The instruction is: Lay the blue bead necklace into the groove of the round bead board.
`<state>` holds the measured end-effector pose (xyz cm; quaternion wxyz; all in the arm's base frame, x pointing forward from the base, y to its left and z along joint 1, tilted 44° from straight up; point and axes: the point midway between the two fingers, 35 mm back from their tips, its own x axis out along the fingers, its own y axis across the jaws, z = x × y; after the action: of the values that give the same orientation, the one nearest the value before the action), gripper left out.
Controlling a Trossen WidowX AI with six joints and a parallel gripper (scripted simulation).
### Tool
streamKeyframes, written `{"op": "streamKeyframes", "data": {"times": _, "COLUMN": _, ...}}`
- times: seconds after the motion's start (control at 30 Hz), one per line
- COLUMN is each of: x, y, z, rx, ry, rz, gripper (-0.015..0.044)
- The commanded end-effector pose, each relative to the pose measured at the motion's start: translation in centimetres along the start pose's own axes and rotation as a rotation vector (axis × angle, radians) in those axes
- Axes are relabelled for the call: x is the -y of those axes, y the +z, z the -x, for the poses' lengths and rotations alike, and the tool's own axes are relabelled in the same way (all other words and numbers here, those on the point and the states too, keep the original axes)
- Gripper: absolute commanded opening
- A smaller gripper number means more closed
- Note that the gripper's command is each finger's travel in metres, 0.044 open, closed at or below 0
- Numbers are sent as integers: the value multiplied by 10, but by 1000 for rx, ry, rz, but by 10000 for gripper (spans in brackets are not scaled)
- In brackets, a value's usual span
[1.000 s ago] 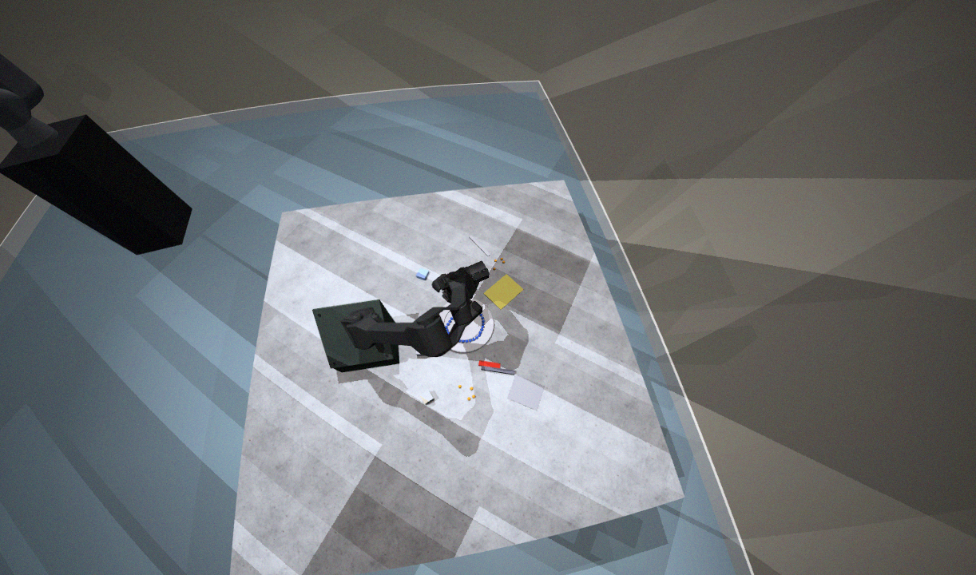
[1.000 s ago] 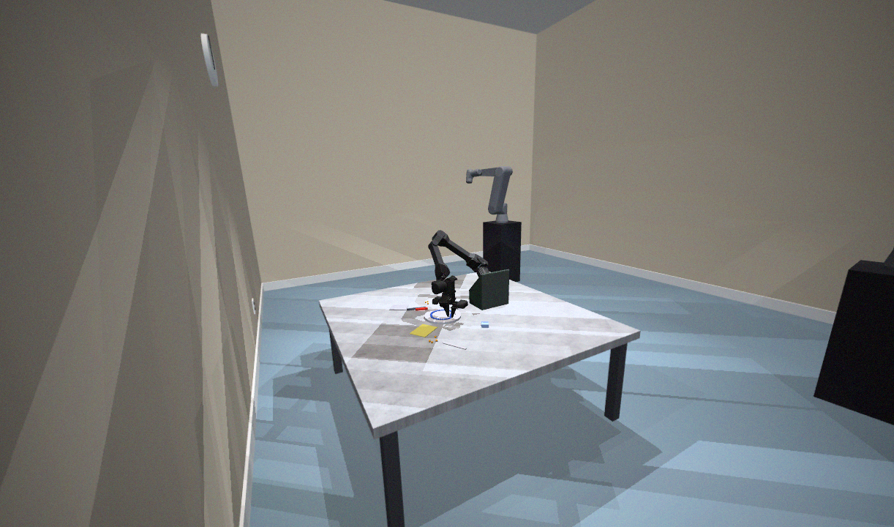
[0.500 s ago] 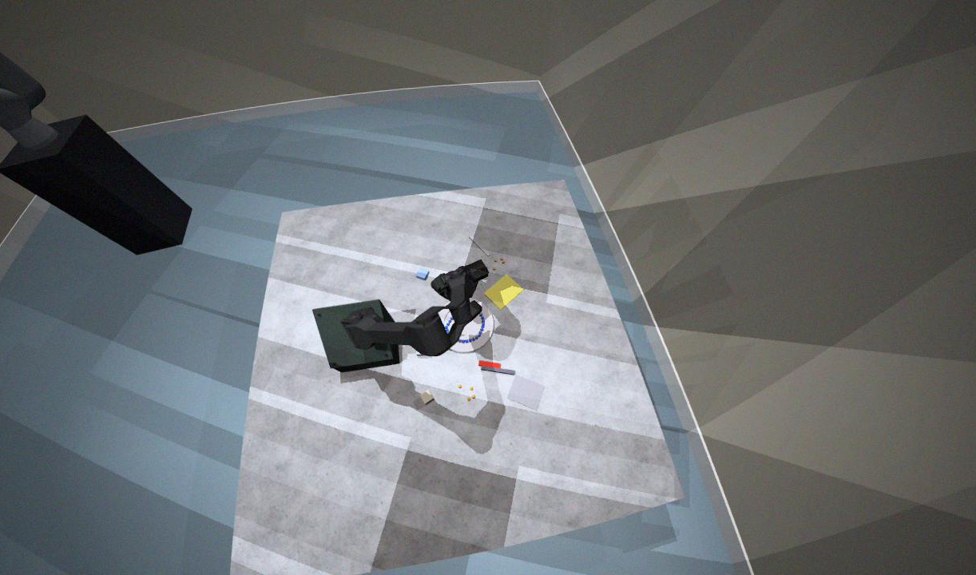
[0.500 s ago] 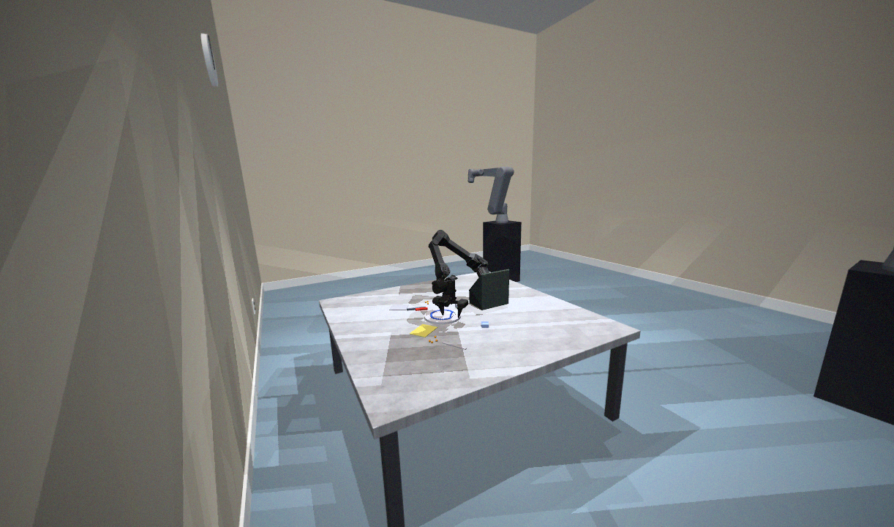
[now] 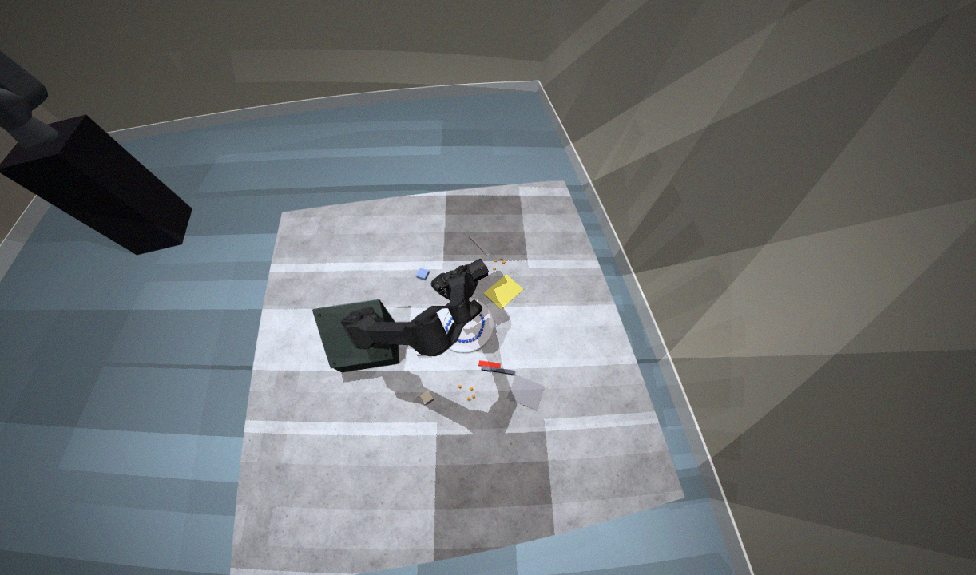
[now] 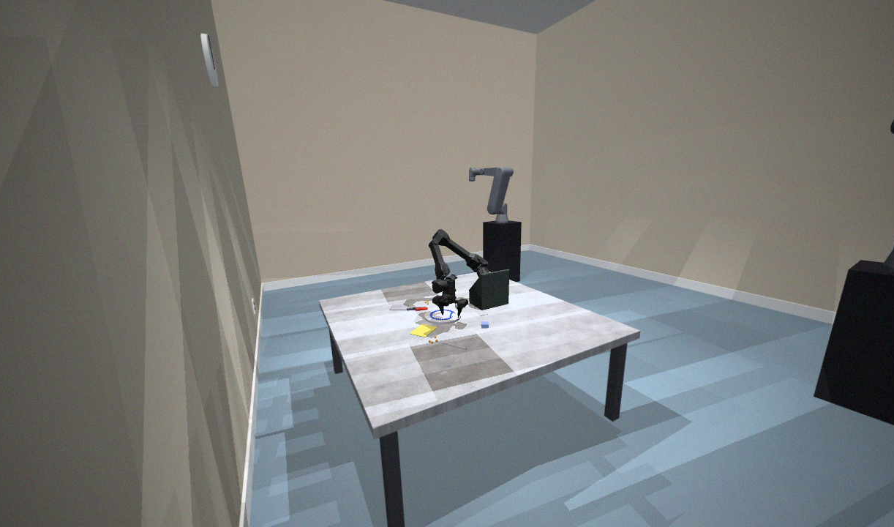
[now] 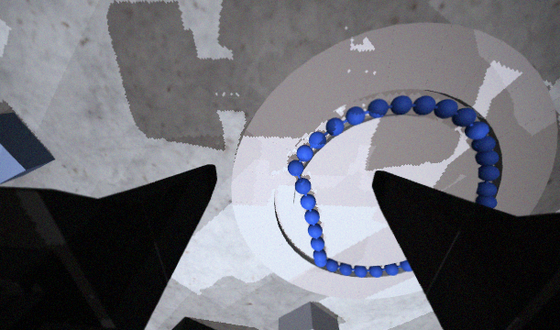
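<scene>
The blue bead necklace (image 7: 400, 104) (image 5: 470, 342) (image 6: 442, 317) lies as a loop on the round pale bead board (image 7: 444, 60) (image 5: 493, 335), but its left stretch cuts inside the groove. My gripper (image 7: 294, 175) (image 6: 445, 307) is open and empty. It hangs just above the board's left side, with one finger on either side of the left stretch of beads and touching none of them. The right finger hides the lower right part of the necklace in the wrist view. In the top view the arm covers much of the board.
A yellow pad (image 5: 503, 290) (image 6: 423, 331), a small blue block (image 5: 422, 273) (image 7: 0, 156), a red-handled tool (image 5: 494, 366), loose orange beads (image 5: 468, 391), a grey sheet (image 5: 527, 391) and a small tan cube (image 5: 426, 397) lie around the board. The arm's dark base box (image 5: 334, 335) (image 6: 492, 288) stands beside it.
</scene>
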<state>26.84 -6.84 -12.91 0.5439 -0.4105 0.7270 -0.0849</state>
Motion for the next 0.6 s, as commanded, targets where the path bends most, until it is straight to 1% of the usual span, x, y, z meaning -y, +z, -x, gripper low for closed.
{"op": "streamKeyframes", "data": {"times": 0.0, "x": 3, "y": -4, "z": 3, "rx": 0, "ry": -1, "rz": 12, "gripper": 387}}
{"op": "streamKeyframes", "data": {"times": 0.33, "x": 22, "y": -67, "z": 30, "rx": -2, "ry": -1, "rz": 232, "gripper": 125}}
{"op": "streamKeyframes", "data": {"times": 0.47, "x": 22, "y": -68, "z": 29, "rx": -2, "ry": -1, "rz": 236, "gripper": 120}}
{"op": "streamKeyframes", "data": {"times": 0.57, "x": 22, "y": -68, "z": 21, "rx": -2, "ry": -1, "rz": 236, "gripper": 120}}
